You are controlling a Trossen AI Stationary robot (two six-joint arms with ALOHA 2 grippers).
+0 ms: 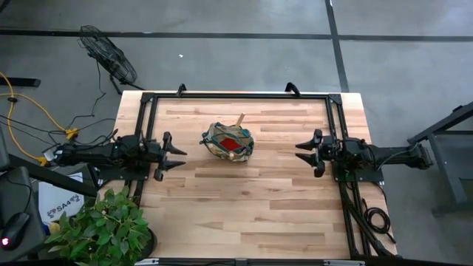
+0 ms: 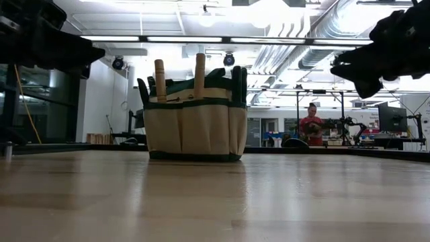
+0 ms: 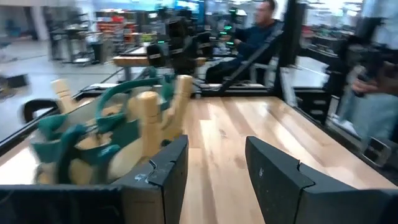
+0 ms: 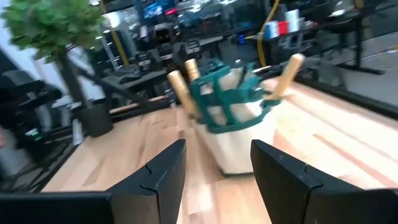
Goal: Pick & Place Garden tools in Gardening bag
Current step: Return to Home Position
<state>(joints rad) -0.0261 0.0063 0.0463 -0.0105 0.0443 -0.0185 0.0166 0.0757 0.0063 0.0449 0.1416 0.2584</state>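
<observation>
Gardening bag (image 1: 228, 142) sits on the desk (image 1: 244, 214), wooden handles (image 2: 199, 67) and red glove (image 1: 231, 143) inside; no tool lies around it, so packing looks done. Left pincer (image 1: 182, 158) and right pincer (image 1: 299, 151) flank it, well apart, both open, empty.

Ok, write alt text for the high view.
A gardening bag stands near the middle of the wooden table, a red glove and a pale handle showing in it. The left gripper and right gripper flank it, open, empty, clear of the bag.
</observation>
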